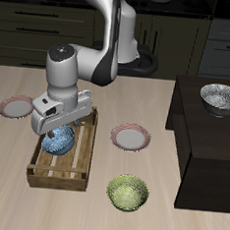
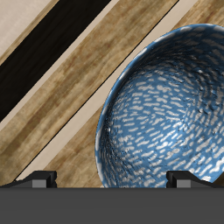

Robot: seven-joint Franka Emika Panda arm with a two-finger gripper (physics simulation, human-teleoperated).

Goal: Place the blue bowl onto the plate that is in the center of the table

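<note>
Beige table (image 1: 157,224), wooden crate (image 1: 61,171) on it. Claw (image 1: 58,132) hangs directly over blue bowl (image 2: 166,114) inside the crate; bowl lies straight below. Fingers spread wide, holding nothing. Centre plate (image 1: 131,138) sits beside the crate.

Arm (image 1: 97,61) bent low, jaws downward

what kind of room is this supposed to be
Probably a simulated kitchen: dark cabinet fronts line the back, and the table holds tableware, namely a blue bowl in a wooden crate, a green bowl and pink-rimmed plates.
</note>
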